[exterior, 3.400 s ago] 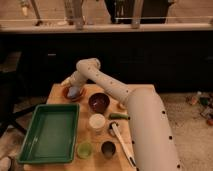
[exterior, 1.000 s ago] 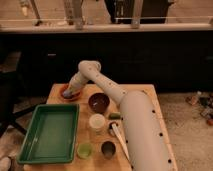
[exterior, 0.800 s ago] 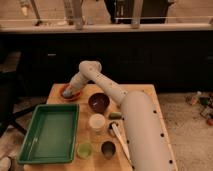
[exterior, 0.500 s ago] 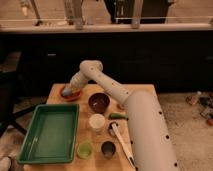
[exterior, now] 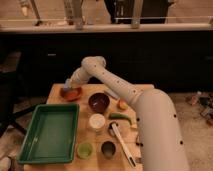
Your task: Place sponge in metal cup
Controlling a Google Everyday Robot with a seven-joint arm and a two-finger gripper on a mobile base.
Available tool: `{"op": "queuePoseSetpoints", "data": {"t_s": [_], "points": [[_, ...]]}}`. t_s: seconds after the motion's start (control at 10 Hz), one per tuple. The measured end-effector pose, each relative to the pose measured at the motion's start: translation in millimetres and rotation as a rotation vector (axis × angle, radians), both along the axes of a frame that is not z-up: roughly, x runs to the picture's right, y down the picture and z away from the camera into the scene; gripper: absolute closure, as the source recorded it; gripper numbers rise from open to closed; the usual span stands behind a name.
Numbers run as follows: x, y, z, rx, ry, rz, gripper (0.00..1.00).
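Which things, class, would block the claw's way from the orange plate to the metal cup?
Probably none: the claw, shut over the orange plate, can pass above the brown bowl and white cup to the metal cup.

Gripper [exterior: 68, 86], closed on the sponge [exterior: 67, 82], sits just above the orange plate [exterior: 71, 93] at 10 o'clock; metal cup [exterior: 108, 148] stands at 6 o'clock beside the green cup [exterior: 84, 149].

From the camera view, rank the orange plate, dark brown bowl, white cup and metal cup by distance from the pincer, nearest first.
Pincer shut, at the table's far-left corner.
1. Orange plate, right below it.
2. Dark brown bowl, mid-table.
3. White cup, nearer the front.
4. Metal cup, front edge.
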State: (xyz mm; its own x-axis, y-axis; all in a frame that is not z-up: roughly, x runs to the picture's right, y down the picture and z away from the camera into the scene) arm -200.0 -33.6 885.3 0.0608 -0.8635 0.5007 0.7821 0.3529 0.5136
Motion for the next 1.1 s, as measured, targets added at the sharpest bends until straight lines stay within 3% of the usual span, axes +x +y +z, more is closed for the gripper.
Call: {"op": "queuePoseSetpoints", "data": {"t_s": [0.6, 1.1], "points": [[12.4, 4.1, -42.9, 0.073, -0.045, -0.038, 1.0], [30.3, 19.9, -65.5, 0.085, -0.025, -0.022, 1.0]]}}
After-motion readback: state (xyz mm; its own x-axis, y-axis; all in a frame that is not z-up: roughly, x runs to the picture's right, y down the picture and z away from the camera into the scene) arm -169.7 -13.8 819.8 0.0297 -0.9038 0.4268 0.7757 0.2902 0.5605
